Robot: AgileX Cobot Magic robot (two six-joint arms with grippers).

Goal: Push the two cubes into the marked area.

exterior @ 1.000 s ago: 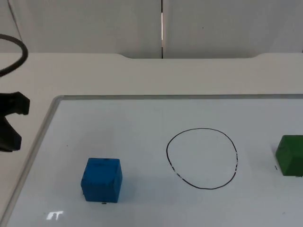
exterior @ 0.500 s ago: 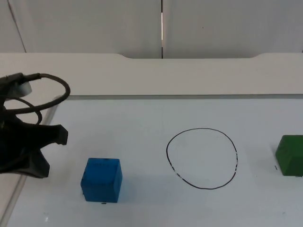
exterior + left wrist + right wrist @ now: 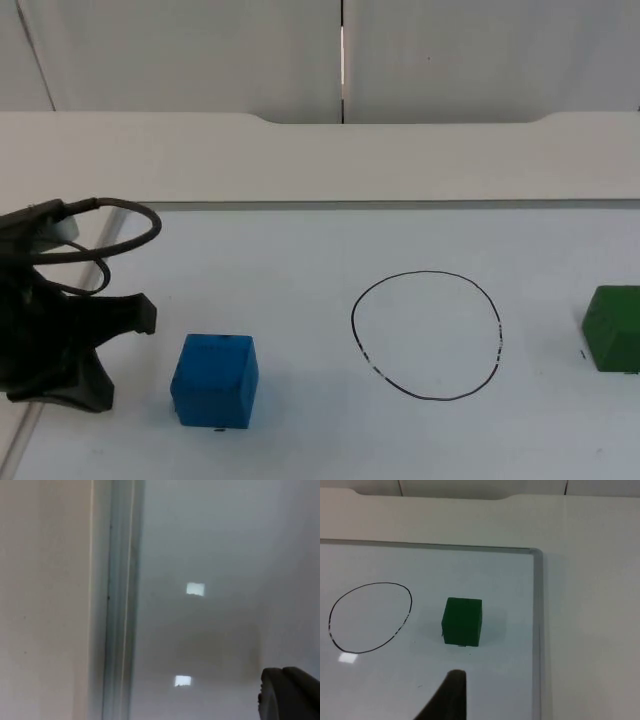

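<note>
Left gripper (image 3: 120, 355) now lower and nearer than half a second ago, just beside blue cube (image 3: 214, 380), fingers spread, holding nothing. Blue cube unmoved, left of drawn circle (image 3: 427, 335); green cube (image 3: 615, 328) unmoved, right of it. Right gripper's opening: cannot tell.

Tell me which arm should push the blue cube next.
Left. Its gripper sits just beside the blue cube, on the side away from the circle. The right arm waits high up, short of the green cube.

left pincer (image 3: 118, 350) nearer blue cube (image 3: 214, 380) (lower too)
</note>
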